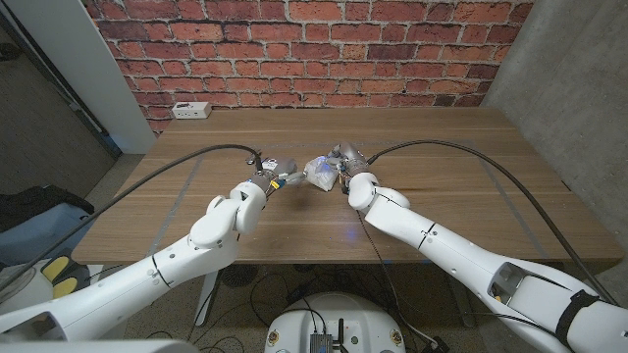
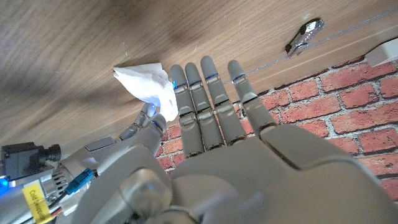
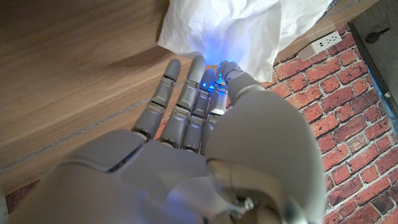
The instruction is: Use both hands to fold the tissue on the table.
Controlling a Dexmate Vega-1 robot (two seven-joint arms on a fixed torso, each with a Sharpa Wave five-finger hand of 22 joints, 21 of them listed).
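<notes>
A crumpled white tissue is bunched up near the middle of the wooden table. My right hand is against its right side. In the right wrist view the thumb and fingertips pinch the tissue's lower edge. My left hand is just left of the tissue with its fingers stretched out straight and close together. Their tips reach the edge of the tissue and hold nothing. The right hand's fingers show beneath the tissue in the left wrist view.
A white power strip lies at the table's far left edge under the brick wall. Black cables trail from both arms across the tabletop. Bare wood lies on either side of the hands.
</notes>
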